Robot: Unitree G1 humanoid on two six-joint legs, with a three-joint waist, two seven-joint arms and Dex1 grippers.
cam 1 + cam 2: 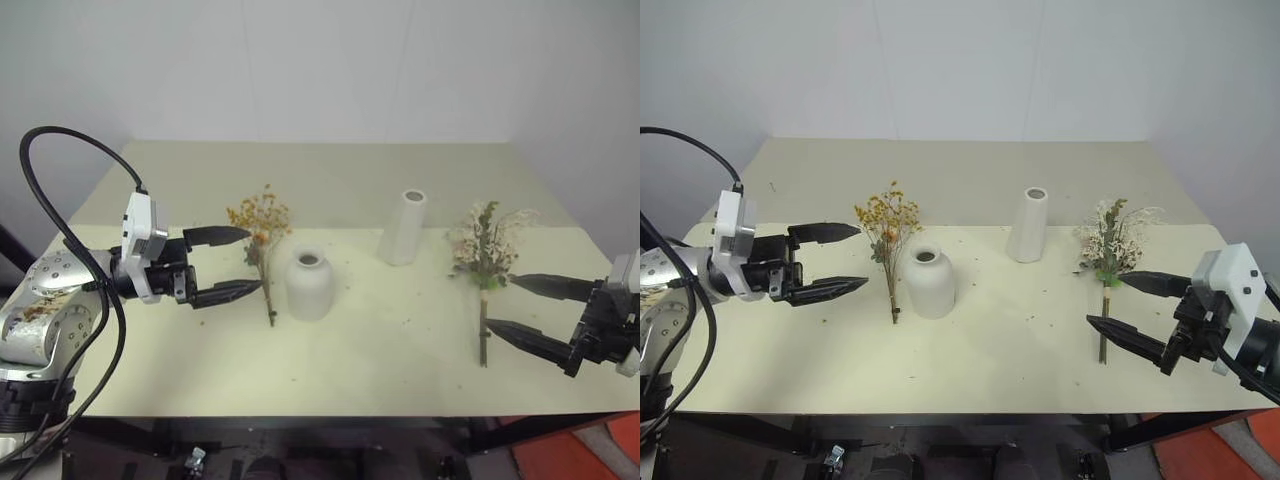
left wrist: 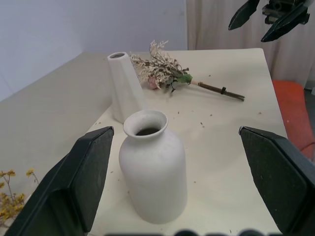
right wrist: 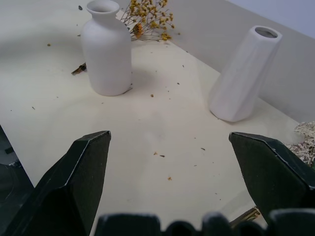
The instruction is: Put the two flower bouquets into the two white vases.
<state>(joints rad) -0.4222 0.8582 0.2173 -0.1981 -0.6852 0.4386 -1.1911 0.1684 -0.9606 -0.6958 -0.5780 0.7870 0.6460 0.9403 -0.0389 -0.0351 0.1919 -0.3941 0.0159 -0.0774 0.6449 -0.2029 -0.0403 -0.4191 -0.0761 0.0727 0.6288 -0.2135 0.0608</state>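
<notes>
Left gripper and right gripper both spread wide, empty, above the table. Yellow bouquet lies just left of the round vase; cream-pink bouquet lies right of the tall vase. Nothing done yet: both vases empty, both placements left.

We find no readable text, labels, brands, numbers or signs in any view.
</notes>
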